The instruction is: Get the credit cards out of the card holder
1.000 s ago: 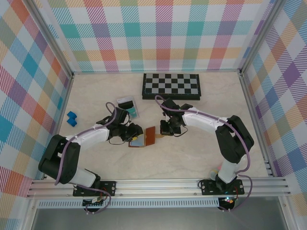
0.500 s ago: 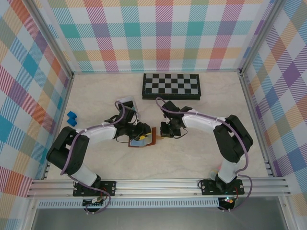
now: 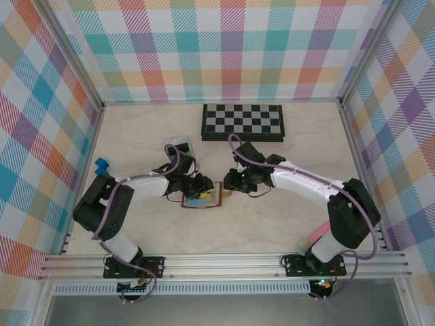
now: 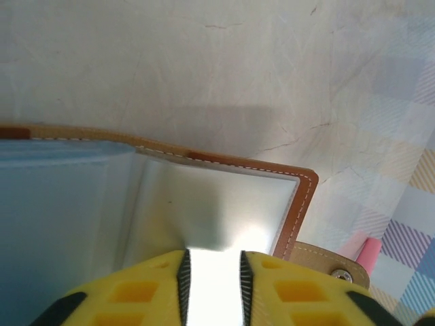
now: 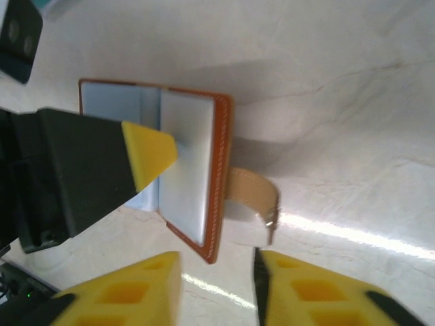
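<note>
Both slightly parted: left gripper (image 4: pixel 212 273) on the open card holder (image 4: pixel 224 204), hold unclear; right gripper (image 5: pixel 217 272) empty.

1. The card holder (image 3: pixel 211 201) lies open near the table's middle, slightly toward its left and near edges.
2. Blue-grey lining faces up inside a stitched brown leather rim (image 5: pixel 221 176).
3. Its brown clasp tab (image 5: pixel 250 192) curves out toward the right edge.
</note>
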`<state>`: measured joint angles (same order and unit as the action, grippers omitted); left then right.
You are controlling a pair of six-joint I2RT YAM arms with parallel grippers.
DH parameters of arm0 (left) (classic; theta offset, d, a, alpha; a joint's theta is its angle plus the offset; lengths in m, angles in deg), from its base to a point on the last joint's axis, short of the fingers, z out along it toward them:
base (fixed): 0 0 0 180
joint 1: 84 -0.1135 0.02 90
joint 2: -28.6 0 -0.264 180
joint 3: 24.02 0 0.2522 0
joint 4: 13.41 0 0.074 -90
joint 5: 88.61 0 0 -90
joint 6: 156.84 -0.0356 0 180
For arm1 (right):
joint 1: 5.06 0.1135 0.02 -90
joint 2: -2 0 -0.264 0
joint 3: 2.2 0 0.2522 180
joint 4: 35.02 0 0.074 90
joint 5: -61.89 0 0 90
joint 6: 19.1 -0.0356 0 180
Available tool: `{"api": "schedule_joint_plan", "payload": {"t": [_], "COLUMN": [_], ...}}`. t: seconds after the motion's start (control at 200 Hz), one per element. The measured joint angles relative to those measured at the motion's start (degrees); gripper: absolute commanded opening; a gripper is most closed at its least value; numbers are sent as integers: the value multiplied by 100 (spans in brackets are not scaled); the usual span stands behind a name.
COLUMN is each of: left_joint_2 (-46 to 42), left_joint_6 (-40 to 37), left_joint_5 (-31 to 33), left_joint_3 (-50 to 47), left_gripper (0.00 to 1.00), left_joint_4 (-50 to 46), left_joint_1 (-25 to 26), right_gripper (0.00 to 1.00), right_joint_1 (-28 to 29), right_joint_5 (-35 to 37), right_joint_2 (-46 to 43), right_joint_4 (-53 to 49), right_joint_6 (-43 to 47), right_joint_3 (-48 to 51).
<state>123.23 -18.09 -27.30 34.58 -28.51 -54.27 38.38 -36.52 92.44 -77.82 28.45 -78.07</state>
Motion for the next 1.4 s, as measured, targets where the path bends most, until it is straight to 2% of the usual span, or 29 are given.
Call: {"api": "schedule_joint_plan", "payload": {"t": [0.17, 0.29, 0.425, 0.515, 0.725, 0.865, 1.015, 1.4], "left_joint_2": [85, 90, 76, -107, -1021, -1379, -1405, -1054], "left_joint_6": [7, 2, -2, -63, -455, -667, -841, -1088], "left_joint_5": [85, 133, 153, 328, 822, 970, 975, 728], "left_joint_3": [0, 0, 42, 197, 664, 660, 479, 444], "left_gripper": [11, 6, 6, 11, 35, 43, 44, 44], "left_joint_4": [-15, -61, -317, -804, -1923, -2367, -2647, -2726], "left_joint_1": [11, 15, 15, 15, -122, -490, -787, -809], "right_gripper": [9, 6, 5, 5, 5, 5, 5, 4], "right_joint_1": [297, 391, 420, 420, 420, 420, 420, 420], "right_joint_5": [-160, -299, -310, -254, -98, -98, -101, -103], "right_joint_2": [649, 1121, 1462, 1556, 1703, 1792, 1840, 1867], "right_joint_4": [166, 293, 330, 289, 138, 66, 28, -15], "right_joint_6": [-136, -223, -278, -280, -256, -229, -203, -166], "right_joint_3": [-195, -385, -518, -520, -520, -599, -669, -710]}}
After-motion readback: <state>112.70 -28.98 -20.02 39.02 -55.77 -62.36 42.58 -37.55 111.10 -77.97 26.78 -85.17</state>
